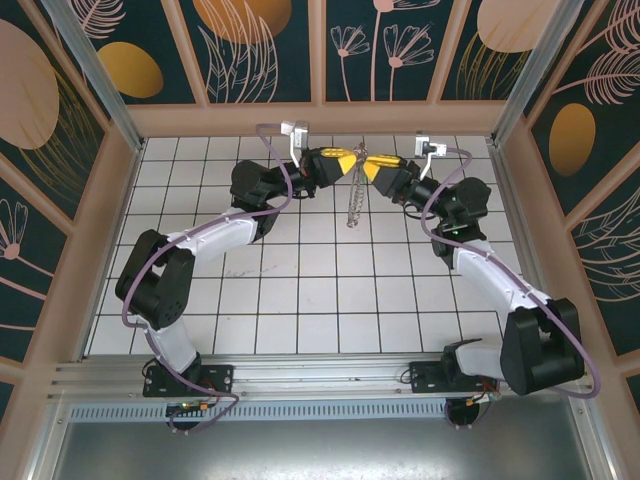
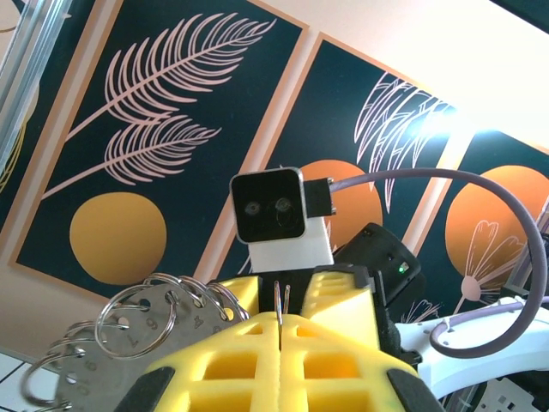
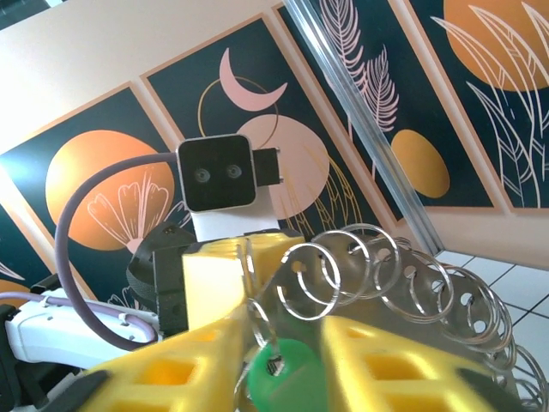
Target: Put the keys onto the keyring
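Left claw (image 1: pixel 340 166) clenched on keyring (image 2: pixel 129 322); right claw (image 1: pixel 370 166) grasping key (image 3: pixel 286 378), meeting at 12 o'clock. Judgement: keep keyring rigid, ease key's hole onto it slowly.

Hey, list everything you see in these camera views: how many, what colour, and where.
keyring: one, grey-silver hoop fringed with small rings and tags, hanging between the two grippers above the far middle of the floor
green key: one, green head, between the right gripper's fingers, next to the keyring's rings
tiled floor: one, white, under the arms
wall panels: several, dark with orange and pink plant patterns, around the floor
metal rail: one, silver, near edge, by the arm bases
left gripper: one, yellow fingers, shut on the keyring's thin wire
right gripper: one, yellow fingers, closing on the green key
left arm: one, white and black, purple cable
right arm: one, white and black, purple cable
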Robot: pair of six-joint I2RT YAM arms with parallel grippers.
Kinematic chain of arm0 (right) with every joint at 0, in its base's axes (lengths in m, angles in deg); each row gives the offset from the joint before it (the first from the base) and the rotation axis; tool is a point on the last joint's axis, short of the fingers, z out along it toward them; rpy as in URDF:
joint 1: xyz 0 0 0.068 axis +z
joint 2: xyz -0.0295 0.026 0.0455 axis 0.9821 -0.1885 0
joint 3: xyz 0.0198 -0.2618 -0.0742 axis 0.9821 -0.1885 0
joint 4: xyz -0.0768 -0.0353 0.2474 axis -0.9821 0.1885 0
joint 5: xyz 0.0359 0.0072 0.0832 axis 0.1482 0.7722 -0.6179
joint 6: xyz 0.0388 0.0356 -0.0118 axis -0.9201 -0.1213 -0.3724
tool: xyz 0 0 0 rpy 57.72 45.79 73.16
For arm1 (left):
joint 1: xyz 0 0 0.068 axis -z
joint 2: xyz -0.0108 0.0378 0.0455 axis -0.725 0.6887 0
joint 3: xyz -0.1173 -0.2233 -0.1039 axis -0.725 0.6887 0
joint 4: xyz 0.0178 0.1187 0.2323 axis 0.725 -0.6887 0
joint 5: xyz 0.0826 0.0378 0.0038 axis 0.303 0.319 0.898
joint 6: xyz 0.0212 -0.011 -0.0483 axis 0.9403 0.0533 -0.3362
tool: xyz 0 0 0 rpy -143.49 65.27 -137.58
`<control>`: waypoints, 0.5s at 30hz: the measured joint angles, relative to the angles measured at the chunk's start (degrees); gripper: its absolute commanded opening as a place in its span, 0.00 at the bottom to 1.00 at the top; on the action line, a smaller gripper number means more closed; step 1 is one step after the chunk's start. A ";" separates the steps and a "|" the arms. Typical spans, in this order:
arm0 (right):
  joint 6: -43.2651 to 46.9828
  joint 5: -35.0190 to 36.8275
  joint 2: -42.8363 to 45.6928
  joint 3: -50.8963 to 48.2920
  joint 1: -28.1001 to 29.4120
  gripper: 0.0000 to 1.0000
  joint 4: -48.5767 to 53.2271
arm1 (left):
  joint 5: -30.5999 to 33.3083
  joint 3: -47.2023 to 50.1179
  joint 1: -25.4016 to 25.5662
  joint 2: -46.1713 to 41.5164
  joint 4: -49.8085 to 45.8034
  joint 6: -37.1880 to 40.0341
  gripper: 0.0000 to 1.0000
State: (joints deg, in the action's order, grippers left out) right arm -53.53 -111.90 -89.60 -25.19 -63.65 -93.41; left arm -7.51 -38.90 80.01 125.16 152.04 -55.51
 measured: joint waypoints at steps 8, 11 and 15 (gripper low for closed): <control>-0.57 -0.92 -1.01 0.20 0.15 0.00 -1.25 | 0.07 -0.15 0.00 0.46 0.44 -0.37 0.00; -0.61 -0.94 -1.05 0.20 0.24 0.00 -1.44 | 0.20 -0.22 0.00 0.46 0.44 -0.39 0.00; -0.57 -0.94 -1.05 0.20 0.92 0.00 -1.57 | 0.20 -0.35 0.00 0.50 0.48 -0.39 0.00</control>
State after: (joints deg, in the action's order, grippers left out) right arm -54.10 -112.84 -90.65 -24.99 -62.73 -94.98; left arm -7.32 -39.25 80.01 125.66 152.52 -55.91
